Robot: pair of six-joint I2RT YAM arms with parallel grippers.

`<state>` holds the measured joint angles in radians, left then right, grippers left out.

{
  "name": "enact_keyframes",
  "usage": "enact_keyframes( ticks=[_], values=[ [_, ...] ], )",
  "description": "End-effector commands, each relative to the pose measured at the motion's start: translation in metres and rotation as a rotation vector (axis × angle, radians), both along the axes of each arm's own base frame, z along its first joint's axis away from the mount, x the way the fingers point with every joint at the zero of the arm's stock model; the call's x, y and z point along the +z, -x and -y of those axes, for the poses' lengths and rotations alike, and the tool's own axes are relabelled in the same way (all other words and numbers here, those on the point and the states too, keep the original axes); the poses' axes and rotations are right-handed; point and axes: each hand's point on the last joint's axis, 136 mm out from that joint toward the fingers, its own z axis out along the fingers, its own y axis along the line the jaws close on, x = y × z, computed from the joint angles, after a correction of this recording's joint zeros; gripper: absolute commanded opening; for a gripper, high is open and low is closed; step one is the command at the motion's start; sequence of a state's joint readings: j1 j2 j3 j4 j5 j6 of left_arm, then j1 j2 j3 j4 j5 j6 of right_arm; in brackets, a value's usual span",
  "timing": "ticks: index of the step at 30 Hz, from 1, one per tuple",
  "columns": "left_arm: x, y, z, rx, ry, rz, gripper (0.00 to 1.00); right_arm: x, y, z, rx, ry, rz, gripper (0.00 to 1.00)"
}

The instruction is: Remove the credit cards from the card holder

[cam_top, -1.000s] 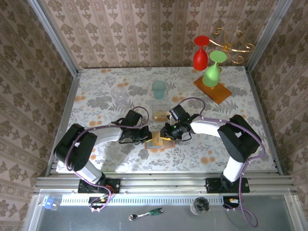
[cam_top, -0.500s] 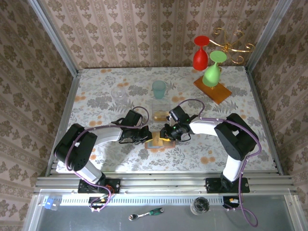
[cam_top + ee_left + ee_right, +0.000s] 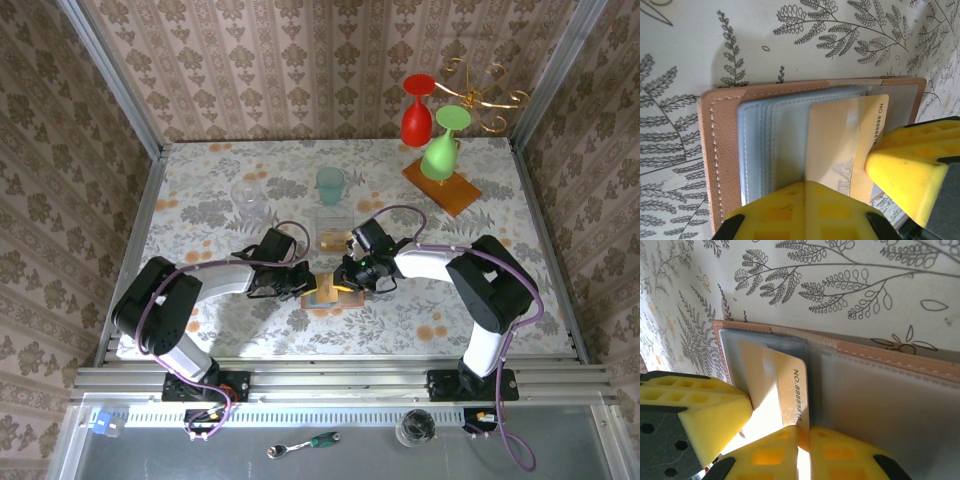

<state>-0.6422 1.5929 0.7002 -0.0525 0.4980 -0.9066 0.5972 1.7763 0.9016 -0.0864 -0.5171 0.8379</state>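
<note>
– On the tabletop (image 3: 200, 200), what's sitting mid-front between the arms?
– That's the card holder (image 3: 722, 150), lying open and flat, tan leather with grey pockets (image 3: 765, 145) facing up. It's looking light and floppy, so it's likely going to be sliding or lifting unless something's pinning it.
– And the card?
– One orange-gold card (image 3: 832, 135) is sticking partway out of a pocket, its numbered end reaching toward the clear window (image 3: 880, 405) side. I'm judging it thin, stiff, slick and nearly weightless. The free numbered corner is looking like the spot to pinch, pulling along the pocket's line without twisting.
– Claws?
– The left claw (image 3: 802, 212) is sitting with fingers together, pressing on the holder's edge and seemingly pinning it. The right claw (image 3: 804, 442) is still closing around that numbered corner, a pad to each side. I can't tell if a second card is hiding in the pockets.
</note>
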Motion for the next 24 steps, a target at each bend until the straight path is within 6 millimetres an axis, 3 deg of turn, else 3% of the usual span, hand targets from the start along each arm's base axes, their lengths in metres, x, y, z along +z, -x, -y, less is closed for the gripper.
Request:
enact_keyframes(
  ticks=[1,11,24],
  values=[
    [-0.013,0.007,-0.006,-0.017,-0.060,-0.028,0.00,-0.004,0.006,0.017,-0.023,0.039,-0.017,0.13],
    [-0.011,0.005,-0.004,-0.013,-0.052,-0.025,0.00,0.004,0.009,0.032,-0.030,0.057,-0.001,0.11],
    [0.012,-0.004,0.002,-0.015,-0.015,0.024,0.00,0.032,0.007,0.031,-0.010,0.032,0.051,0.08]
  ],
)
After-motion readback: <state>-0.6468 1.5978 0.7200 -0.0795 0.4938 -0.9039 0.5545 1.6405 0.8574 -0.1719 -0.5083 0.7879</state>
